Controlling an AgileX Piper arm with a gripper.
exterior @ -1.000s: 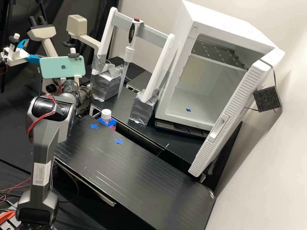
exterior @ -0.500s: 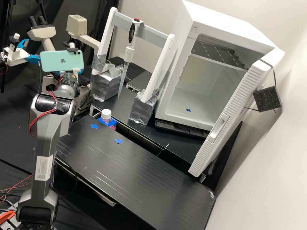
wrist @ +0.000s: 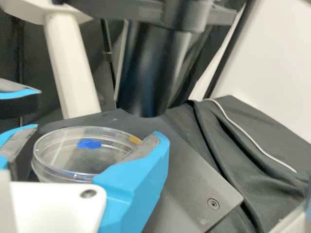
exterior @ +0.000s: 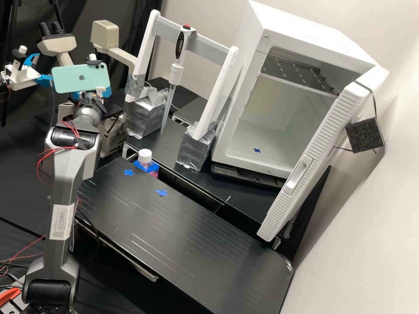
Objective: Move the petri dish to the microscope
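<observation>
While the arm point(exterior: 63, 179) is standing at the near left, its gripper point(exterior: 108, 92) is reaching in at the scope point(exterior: 104, 35), far left, behind a mint phone point(exterior: 80, 77) that's riding on the wrist. In the wrist view the gripper point(wrist: 97, 133) is holding the dish point(wrist: 65, 162) b/w its two blue fingers point(wrist: 138, 174), narrowed to the dish's width, pads sitting against the rim. The dish is lying approx. level over the scope's dark plate point(wrist: 213, 187), near a black tube point(wrist: 150, 73) that's hanging above the plate; I'm not seeing enough to say whether the dish is also touching the plate. A blue mark point(wrist: 90, 144) is showing w/in the dish's outline.

To the right of the scope, a white frame point(exterior: 150, 43) is standing w/ its feet in silver-taped blocks point(exterior: 195, 146), & a pipette point(exterior: 176, 72) is hanging upright from its crossbar. A white-capped bottle point(exterior: 145, 155) w/ pink contents is standing just beyond the black bench's point(exterior: 183, 235) far left edge. Two blue tape crosses point(exterior: 161, 192) are marking the bench near it. Far right, a white incubator point(exterior: 283, 22) is standing w/ its door point(exterior: 314, 165) hanging open; a black pad point(exterior: 364, 135) is dangling off the door & a blue cross point(exterior: 257, 150) is marking the floor inside.
</observation>
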